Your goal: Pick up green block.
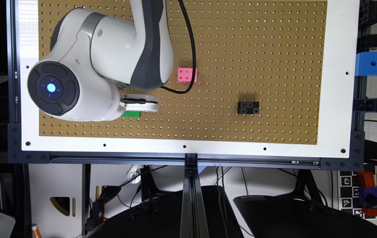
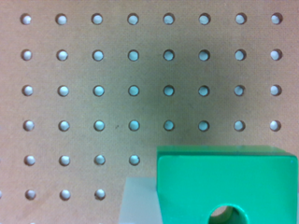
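The green block is a bright green cube with a round dark hole, and it looms large and close in the wrist view, on or just above the brown pegboard. A pale grey shape lies against one of its sides. In the exterior view only a green sliver of the block shows from under the arm, near the board's front edge at the exterior view's left. The gripper shows as a white part directly over it.
A pink studded block sits near the board's middle, beside the arm's black cable. A black block lies toward the exterior view's right. A blue cube with a hole sits off the board's right edge.
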You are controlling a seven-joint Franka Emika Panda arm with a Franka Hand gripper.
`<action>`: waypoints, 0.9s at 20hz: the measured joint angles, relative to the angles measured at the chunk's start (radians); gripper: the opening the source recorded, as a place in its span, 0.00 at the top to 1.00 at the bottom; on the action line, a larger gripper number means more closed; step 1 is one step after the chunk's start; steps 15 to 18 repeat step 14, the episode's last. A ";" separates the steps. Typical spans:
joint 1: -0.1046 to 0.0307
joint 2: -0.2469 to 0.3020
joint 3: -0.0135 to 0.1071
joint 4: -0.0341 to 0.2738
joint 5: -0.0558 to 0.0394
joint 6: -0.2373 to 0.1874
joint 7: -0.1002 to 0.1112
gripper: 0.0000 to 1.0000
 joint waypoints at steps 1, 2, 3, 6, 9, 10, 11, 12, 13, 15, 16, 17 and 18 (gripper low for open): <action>0.000 -0.011 0.000 0.000 0.0000 -0.011 0.000 1.00; 0.000 -0.024 0.000 0.000 0.0000 -0.023 0.000 1.00; 0.000 -0.042 0.000 0.000 0.0000 -0.040 0.000 1.00; 0.000 -0.083 0.000 0.000 0.0000 -0.084 0.000 1.00; 0.000 -0.113 0.000 0.000 0.0000 -0.112 0.000 1.00; 0.000 -0.117 0.000 0.000 0.0000 -0.114 0.000 1.00; 0.000 -0.118 0.000 0.000 0.0000 -0.115 0.000 1.00; 0.000 -0.118 0.000 -0.001 0.0000 -0.115 0.000 1.00; 0.000 -0.118 0.000 -0.001 0.0000 -0.115 0.000 1.00; 0.000 -0.118 0.000 -0.001 0.0000 -0.115 0.000 1.00; 0.000 -0.118 0.000 -0.001 0.0000 -0.115 0.000 1.00; 0.000 -0.118 0.000 -0.001 0.0000 -0.115 0.000 1.00; 0.000 -0.118 0.000 -0.001 0.0000 -0.115 0.000 1.00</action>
